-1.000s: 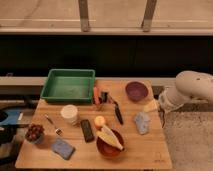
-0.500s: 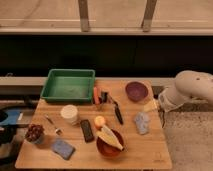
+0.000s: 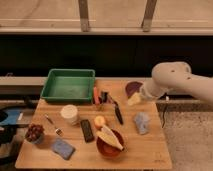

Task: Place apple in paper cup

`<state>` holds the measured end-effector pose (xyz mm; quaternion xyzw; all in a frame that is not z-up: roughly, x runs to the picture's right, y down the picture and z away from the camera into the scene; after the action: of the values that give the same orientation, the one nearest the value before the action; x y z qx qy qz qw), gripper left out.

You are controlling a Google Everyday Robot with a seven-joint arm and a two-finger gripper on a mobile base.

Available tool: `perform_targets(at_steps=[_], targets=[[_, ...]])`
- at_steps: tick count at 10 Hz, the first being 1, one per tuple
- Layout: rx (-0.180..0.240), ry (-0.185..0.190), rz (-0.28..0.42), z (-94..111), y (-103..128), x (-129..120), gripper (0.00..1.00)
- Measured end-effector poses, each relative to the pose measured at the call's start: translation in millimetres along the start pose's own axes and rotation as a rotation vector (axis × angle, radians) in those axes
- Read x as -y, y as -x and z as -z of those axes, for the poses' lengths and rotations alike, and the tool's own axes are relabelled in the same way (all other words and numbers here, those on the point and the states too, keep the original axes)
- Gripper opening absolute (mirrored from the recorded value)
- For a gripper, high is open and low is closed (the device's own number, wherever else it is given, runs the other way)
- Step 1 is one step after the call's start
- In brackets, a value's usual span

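The white arm reaches in from the right, and its gripper (image 3: 142,94) sits at the right back part of the wooden table (image 3: 150,152), just beside a dark purple bowl (image 3: 131,87). Whether the gripper is open or closed cannot be told. The apple (image 3: 100,121) lies on the tabletop near the middle, well apart from the gripper, between a dark flat bar (image 3: 87,130) on its left and a black-handled utensil (image 3: 118,114) on its right. The paper cup (image 3: 69,114) stands upright to the apple's left, near it but not touching. Just in front of the apple is a red-orange bowl (image 3: 102,148) with a pale wedge-shaped piece (image 3: 109,137) in it. A green tray (image 3: 68,84) sits behind the cup, with an orange stick (image 3: 95,95) beside its right edge.
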<state>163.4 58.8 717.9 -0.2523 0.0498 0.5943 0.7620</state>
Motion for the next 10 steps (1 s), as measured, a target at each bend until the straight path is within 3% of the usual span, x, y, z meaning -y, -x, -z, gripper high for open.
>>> perform_targets(at_steps=[4,7,10], targets=[[-0.045,0.038,0.193,-25.3,26.7,-75.0,0.75],[-0.049,0.034,0.196,-24.8,24.9,-72.6,0.75],[-0.055,0.054,0.216,-28.0,24.4,-74.7,0.75]])
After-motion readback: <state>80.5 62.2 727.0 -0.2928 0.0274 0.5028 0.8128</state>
